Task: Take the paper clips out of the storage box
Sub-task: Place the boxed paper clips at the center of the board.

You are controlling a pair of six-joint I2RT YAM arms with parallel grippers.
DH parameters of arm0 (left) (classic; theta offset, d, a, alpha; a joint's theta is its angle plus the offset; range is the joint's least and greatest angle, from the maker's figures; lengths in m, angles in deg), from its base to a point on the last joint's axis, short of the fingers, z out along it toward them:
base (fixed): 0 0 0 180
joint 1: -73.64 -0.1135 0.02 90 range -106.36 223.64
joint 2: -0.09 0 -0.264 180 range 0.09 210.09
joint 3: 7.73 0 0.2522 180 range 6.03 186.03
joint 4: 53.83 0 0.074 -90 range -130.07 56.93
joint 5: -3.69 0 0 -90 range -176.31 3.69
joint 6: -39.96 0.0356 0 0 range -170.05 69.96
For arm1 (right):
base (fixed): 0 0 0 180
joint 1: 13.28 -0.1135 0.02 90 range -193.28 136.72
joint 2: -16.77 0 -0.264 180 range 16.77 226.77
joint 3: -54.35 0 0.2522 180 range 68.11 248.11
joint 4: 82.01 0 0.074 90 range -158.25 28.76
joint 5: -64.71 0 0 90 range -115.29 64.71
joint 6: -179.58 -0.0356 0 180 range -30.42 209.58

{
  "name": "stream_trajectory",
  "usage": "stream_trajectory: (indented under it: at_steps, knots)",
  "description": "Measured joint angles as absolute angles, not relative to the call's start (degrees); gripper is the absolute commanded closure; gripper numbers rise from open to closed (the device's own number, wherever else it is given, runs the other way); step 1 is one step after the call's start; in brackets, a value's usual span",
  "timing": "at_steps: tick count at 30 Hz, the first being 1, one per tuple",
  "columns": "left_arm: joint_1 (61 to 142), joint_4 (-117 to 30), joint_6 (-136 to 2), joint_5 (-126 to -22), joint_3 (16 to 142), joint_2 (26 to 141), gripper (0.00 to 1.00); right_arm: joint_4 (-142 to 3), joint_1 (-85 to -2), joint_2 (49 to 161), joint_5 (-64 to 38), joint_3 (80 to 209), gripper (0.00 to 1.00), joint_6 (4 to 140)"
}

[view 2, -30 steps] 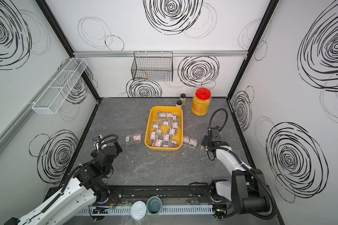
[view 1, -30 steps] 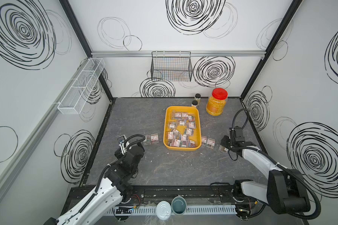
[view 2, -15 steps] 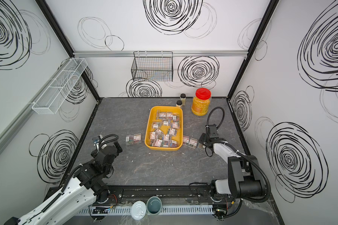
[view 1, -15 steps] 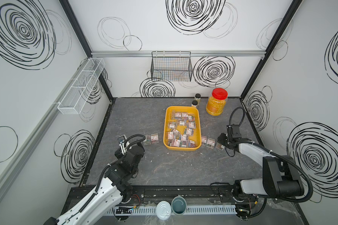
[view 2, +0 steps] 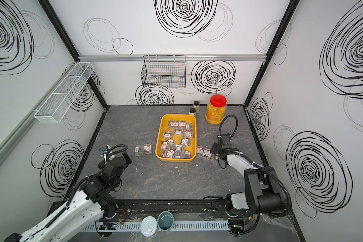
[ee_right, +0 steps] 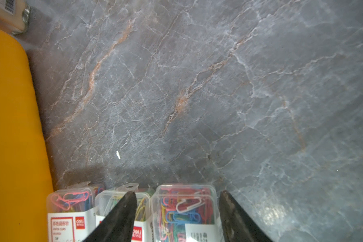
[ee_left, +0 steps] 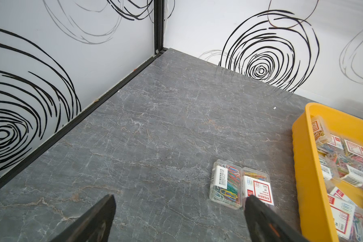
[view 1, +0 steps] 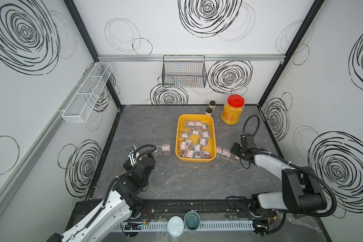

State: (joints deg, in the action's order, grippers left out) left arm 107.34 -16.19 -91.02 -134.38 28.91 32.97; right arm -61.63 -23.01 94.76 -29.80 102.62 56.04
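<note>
Tray (view 1: 195,160): long axis runs away from the arm bases. Pile (view 1: 197,138) of cases inside it, overlapping, a dozen or more; exact count not possible. Out on the table (view 1: 176,184): pair (view 1: 162,149) of cases side by side just off the tray's left near corner, and a row (view 1: 225,152) of 3 just off its right near corner, so 5 are out. Right gripper (ee_right: 176,194) stands over the end case (ee_right: 183,209), the one of the row farthest from the tray. Its jaws are part-way apart and flank that case with a sliver of gap showing; the case lies flat, not pinched. Left gripper (ee_left: 180,197): jaws wide, empty, above bare table on the pair's side away from the tray. Judgement: the next pick is in the tray, which lies past the row's other 2 cases from the right gripper; the right arm is the nearer one, and the tray's near end is the closest stock. Also 2 bottles (view 1: 212,103) and 1 jar (view 1: 232,113) beyond the tray's far right corner, with 1 wire basket (view 1: 183,73) and 1 mesh shelf (view 1: 88,90) on the walls.
</note>
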Motion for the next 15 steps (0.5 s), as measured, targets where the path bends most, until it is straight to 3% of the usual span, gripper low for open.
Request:
stream_trajectory:
  at_steps: [15]
  knots:
    - [107.34,-16.19,-91.02,-134.38,28.91,32.99,0.01,-65.94,-23.01,88.67,-26.83,97.17,0.26,51.19]
